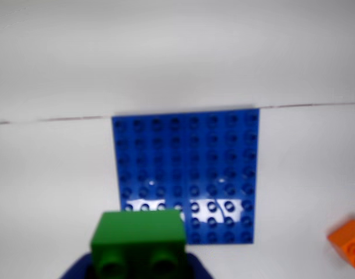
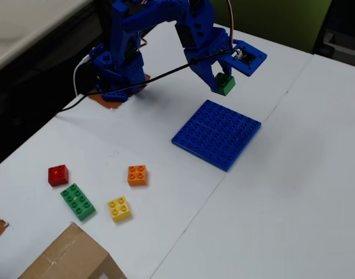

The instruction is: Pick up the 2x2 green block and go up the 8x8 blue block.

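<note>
In the wrist view, the 2x2 green block (image 1: 138,243) fills the bottom at about 6 o'clock, seen tilted so that two of its round studs face the camera. Dark blue parts of the gripper (image 1: 137,270) show just beneath and to either side of it, pressed against the block. Beyond the block, at the centre of the view, lies the 8x8 blue block (image 1: 186,174), flat on the white table (image 1: 49,186), with bright glare on its nearer rows of studs. An orange brick (image 1: 349,241) sits at about 4 o'clock near the edge, apart from the blue plate.

In the fixed view, the blue arm (image 2: 160,35) reaches from its base at about 11 o'clock toward the upper middle. The gripper (image 2: 223,81) is closed on the green block (image 2: 225,85), which hangs in the air, clear of the table, above and just past the plate's far edge at about 12 o'clock from the plate. The blue plate (image 2: 217,133) lies flat near the centre. Well apart at about 8 o'clock lie a red brick (image 2: 57,174), a longer green brick (image 2: 78,201), the orange brick (image 2: 137,174) and a yellow brick (image 2: 119,209). A cardboard box (image 2: 67,258) sits at about 7 o'clock on the bottom edge.
</note>
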